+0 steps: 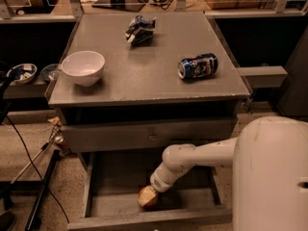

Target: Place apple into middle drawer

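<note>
White arm point(192, 155) reaches down into the middle drawer point(115, 191), its hand point(151, 191) set on the top of the apple point(147, 199); whether it is clamped or open I cannot tell. The apple rests on the drawer floor near the front wall. Firm, smooth and round, it likely rolls easily; hold it across its widest part.

We take this for a robotics lab or test bay. A plain grey cabinet point(144, 76) stands on a speckled floor point(29, 138), a black cable point(30, 161) trails at the left, and a metal railing point(250, 12) runs along the far side, with a monitor foot point(118, 1) behind it. The robot's gripper point(153, 191) reaches into the pulled-out middle drawer point(120, 177), at the apple point(147, 199).
</note>
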`<move>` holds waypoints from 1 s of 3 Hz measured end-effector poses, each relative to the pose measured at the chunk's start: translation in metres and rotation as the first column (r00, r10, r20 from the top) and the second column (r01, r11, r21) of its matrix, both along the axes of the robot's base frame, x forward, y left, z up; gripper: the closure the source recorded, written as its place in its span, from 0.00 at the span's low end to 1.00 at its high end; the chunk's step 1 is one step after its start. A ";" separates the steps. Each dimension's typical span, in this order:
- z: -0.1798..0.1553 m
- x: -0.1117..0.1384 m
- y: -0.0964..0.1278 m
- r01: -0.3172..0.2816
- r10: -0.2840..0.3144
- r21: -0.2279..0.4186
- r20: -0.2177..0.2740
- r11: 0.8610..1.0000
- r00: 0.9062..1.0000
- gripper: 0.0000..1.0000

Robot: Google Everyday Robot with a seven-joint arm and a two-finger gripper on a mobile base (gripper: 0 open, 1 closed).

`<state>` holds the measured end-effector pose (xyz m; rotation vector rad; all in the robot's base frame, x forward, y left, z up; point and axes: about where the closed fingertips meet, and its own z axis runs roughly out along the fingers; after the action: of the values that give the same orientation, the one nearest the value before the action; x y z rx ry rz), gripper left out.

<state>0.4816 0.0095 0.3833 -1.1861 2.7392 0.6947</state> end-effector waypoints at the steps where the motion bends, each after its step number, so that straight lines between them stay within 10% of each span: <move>1: -0.002 0.000 0.003 -0.018 0.018 0.016 -0.020 1.000 1.000 0.81; 3: -0.002 0.000 0.003 -0.020 0.021 0.018 -0.022 1.000 1.000 0.35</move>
<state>0.4819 0.0126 0.3815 -1.2117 2.7370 0.7375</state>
